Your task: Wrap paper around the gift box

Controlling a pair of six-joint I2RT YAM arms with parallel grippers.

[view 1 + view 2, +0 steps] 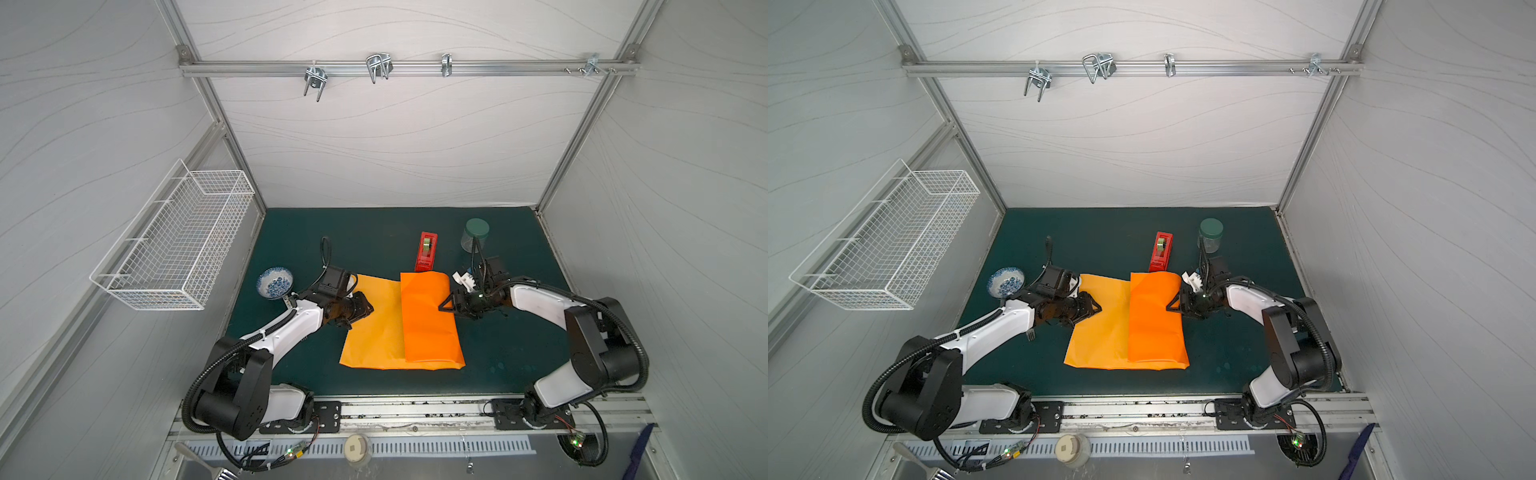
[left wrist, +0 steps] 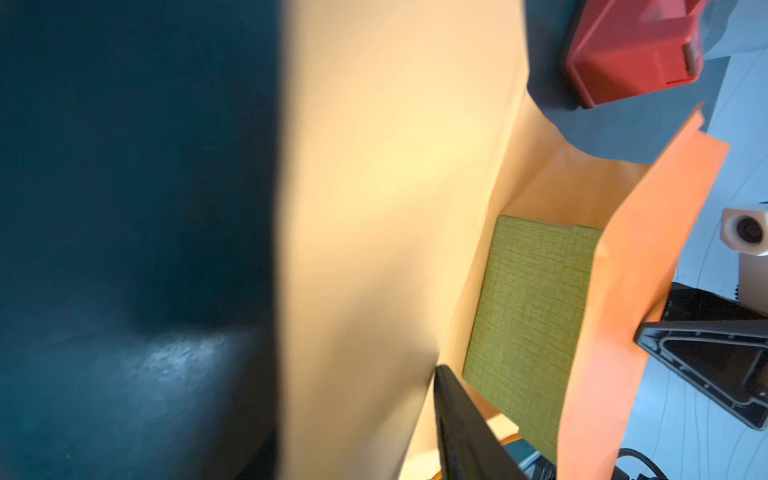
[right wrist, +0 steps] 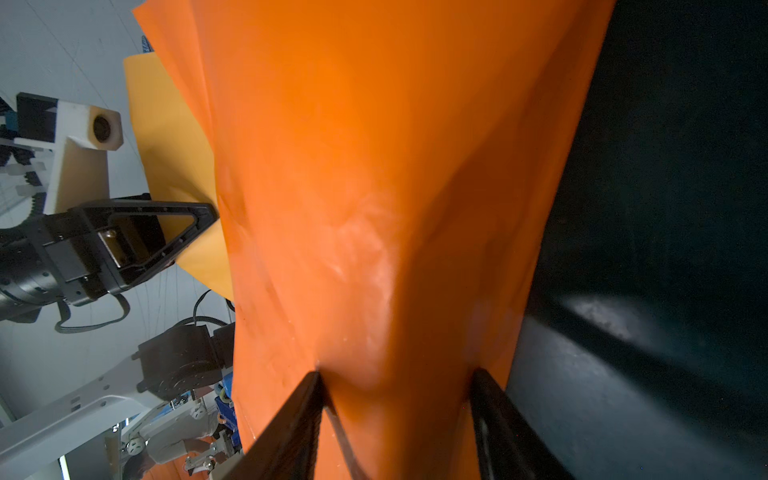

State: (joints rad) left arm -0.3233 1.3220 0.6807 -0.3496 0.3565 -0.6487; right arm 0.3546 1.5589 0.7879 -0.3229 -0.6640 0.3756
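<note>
Paper (image 1: 399, 324): centre of both top views, on the green mat (image 1: 519, 332). Left half is raised off the mat, yellower side up. Right half is a brighter orange flap folded over twd the middle.
Box (image 2: 532, 324): olive green, textured top. Seen only in the L wrist view, lower right of frame, lying on the paper's yellower side w/ the orange flap arched over it. Hidden under the flap in both top views.
L gripper (image 1: 368, 309): left of centre in both top views, at the paper's raised half, tips twd the flap. L wrist view shows one black finger (image 2: 461, 424) at bottom of frame, just beside the box's near corner. Gripper stands part open.
R gripper (image 3: 395, 370): at the flap's right edge in both top views. R wrist view: both fingers at bottom of frame, one each side of the orange fold, tips pressed in, paper creased at both. Medium-wide, not yet closed on the paper.
Tape dispenser (image 1: 427, 251): red, upper centre of mat, just above the flap's top edge; can't tell if touching.
Jar (image 1: 476, 235): clear, green lid, upper right of mat, right of the dispenser.
Bowl (image 1: 275, 282): blue-and-white, left side of mat, just beside the L arm's wrist.
Basket (image 1: 174, 245): white wire, on the left wall, left of frame.
</note>
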